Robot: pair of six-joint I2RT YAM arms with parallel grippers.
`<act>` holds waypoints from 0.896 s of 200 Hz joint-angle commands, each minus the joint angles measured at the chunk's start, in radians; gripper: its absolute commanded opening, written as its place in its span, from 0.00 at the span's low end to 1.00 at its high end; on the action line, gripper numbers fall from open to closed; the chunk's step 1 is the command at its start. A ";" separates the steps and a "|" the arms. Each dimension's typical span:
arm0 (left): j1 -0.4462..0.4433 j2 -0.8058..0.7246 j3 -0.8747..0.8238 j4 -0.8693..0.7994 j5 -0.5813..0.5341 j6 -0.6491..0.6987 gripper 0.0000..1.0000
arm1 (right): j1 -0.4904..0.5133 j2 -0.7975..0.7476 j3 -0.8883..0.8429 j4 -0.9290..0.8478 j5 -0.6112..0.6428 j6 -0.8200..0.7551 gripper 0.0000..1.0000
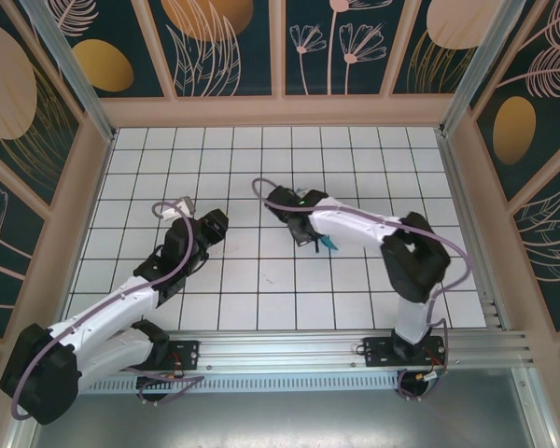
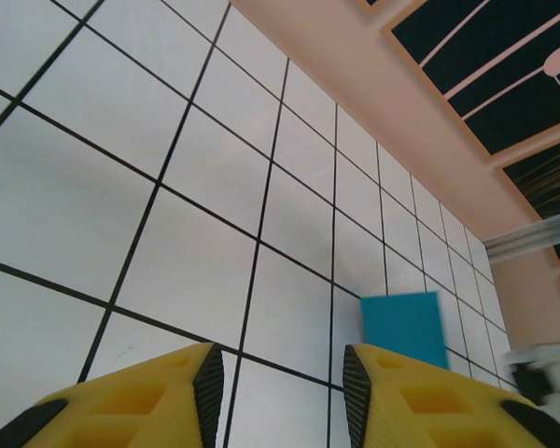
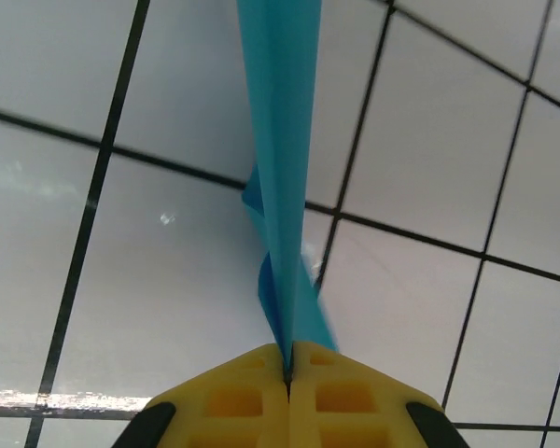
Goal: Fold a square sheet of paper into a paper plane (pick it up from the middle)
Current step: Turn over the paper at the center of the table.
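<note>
Right gripper [image 3: 287, 359] has its fingers pressed together, pinching the folded cyan sheet of paper [image 3: 280, 140] near the middle of the white tiled table [image 1: 261, 280]; left gripper [image 2: 282, 373] has its fingers spread over the tiles.

Open tiled table [image 1: 261, 280] lies ahead of your left gripper [image 2: 280, 397], whose fingers stand apart over bare tile. To its right, the right gripper [image 3: 289, 373], pinched on the hanging sheet of paper [image 3: 280, 140], and its forearm [image 1: 355, 224] block the middle. Walls [image 1: 280, 110] close three sides.
</note>
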 commanded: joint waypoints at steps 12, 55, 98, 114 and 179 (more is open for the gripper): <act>0.007 -0.072 -0.018 -0.053 -0.075 -0.016 0.41 | 0.126 0.177 0.140 -0.132 0.027 0.042 0.09; 0.011 -0.144 -0.021 -0.111 -0.100 0.005 0.40 | 0.168 0.259 0.190 -0.061 -0.162 0.108 0.24; 0.012 -0.154 -0.026 -0.113 -0.070 0.020 0.40 | 0.147 0.197 0.082 0.121 -0.386 0.128 0.36; 0.012 -0.147 -0.032 -0.085 -0.036 0.031 0.40 | 0.137 0.116 0.023 0.212 -0.444 0.131 0.37; 0.008 0.162 0.033 0.163 0.335 0.055 0.28 | -0.068 -0.282 -0.278 0.500 -0.701 0.163 0.43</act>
